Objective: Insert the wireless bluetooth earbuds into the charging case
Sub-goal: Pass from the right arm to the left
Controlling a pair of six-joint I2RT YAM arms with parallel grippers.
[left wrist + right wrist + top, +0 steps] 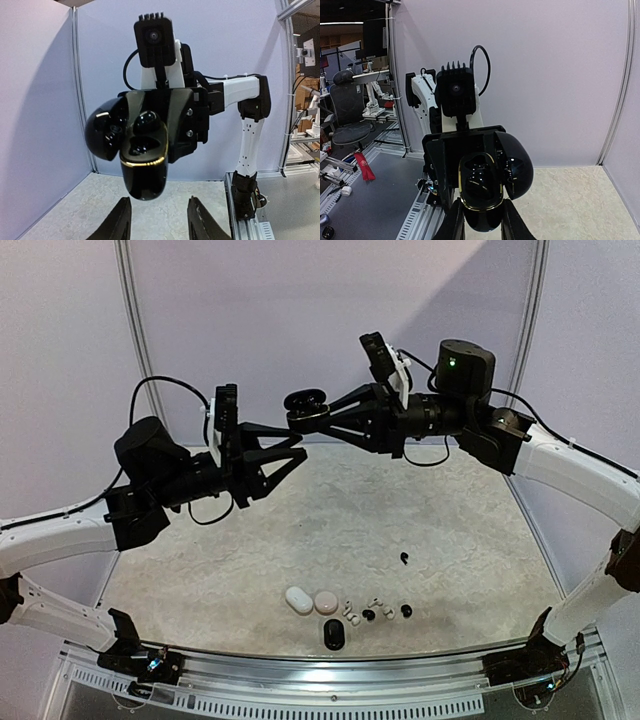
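Observation:
My right gripper is shut on an open glossy black charging case and holds it high above the table. In the right wrist view the case sits between my fingers, gold-rimmed, with its lid swung right. My left gripper is open and empty, just below and left of the case. In the left wrist view the case hangs a little beyond my fingertips. A rounded glossy shape shows in one well; I cannot tell if it is a bud. Loose earbuds lie on the table: a black one, white ones, black ones.
A white case, a pink case and a black case lie near the table's front edge, beside the row of buds. Purple walls enclose the back and sides.

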